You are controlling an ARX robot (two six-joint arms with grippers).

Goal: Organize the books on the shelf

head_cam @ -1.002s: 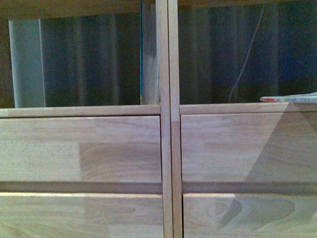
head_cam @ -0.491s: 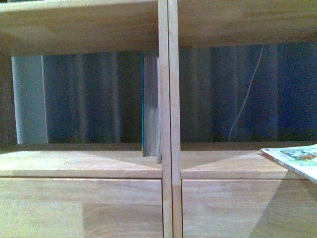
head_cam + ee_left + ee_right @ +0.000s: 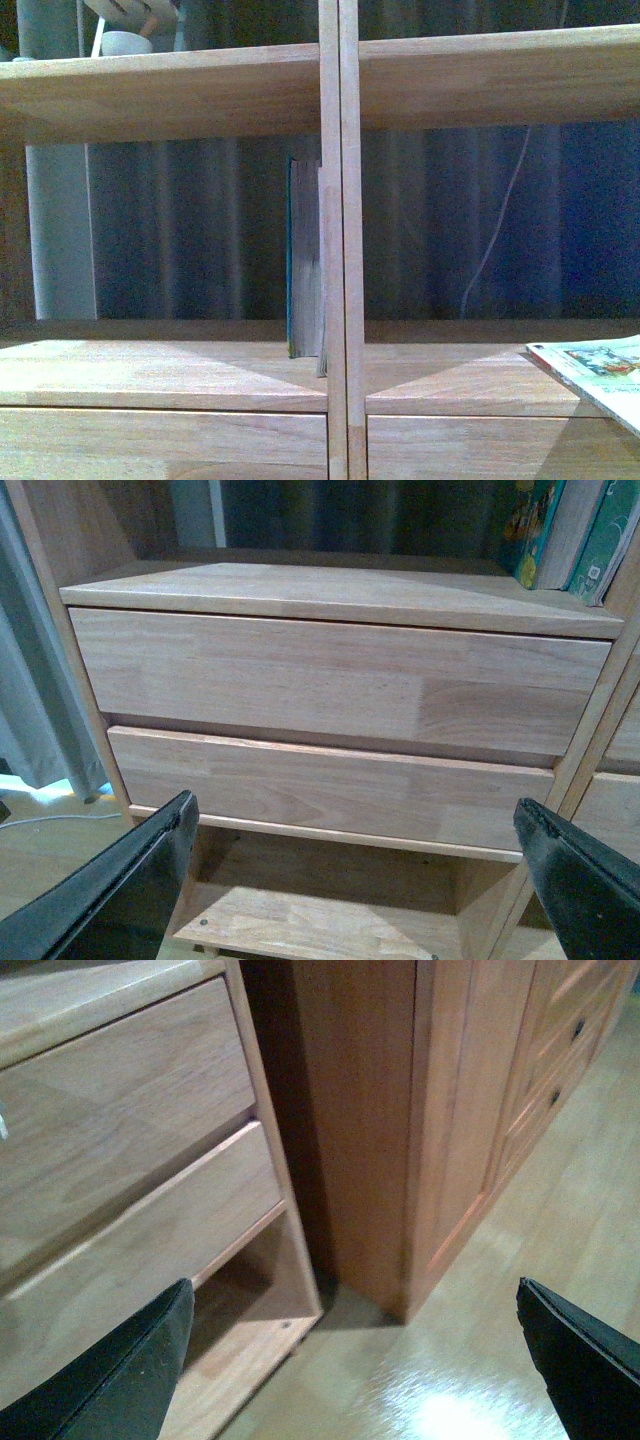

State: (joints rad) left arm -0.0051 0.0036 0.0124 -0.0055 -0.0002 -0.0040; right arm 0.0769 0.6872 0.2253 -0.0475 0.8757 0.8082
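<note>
Nearby, a darker cabinet (image 3: 440, 1110) flanks the shelf (image 3: 120, 1080)

We seem to be in a home-like room: a light-wood bookcase (image 3: 340, 250) fills the front view, dark curtains (image 3: 190, 230) hang behind its centre, and a darker wooden cabinet (image 3: 440, 1110) stands beside it on glossy plank flooring (image 3: 530, 1290).

Readable text: none.
White paperback (image 3: 598, 372): cover print too small to read.
Teal book (image 3: 615, 530): white label (image 3: 593, 573) on spine, blurred, illegible.
</note>
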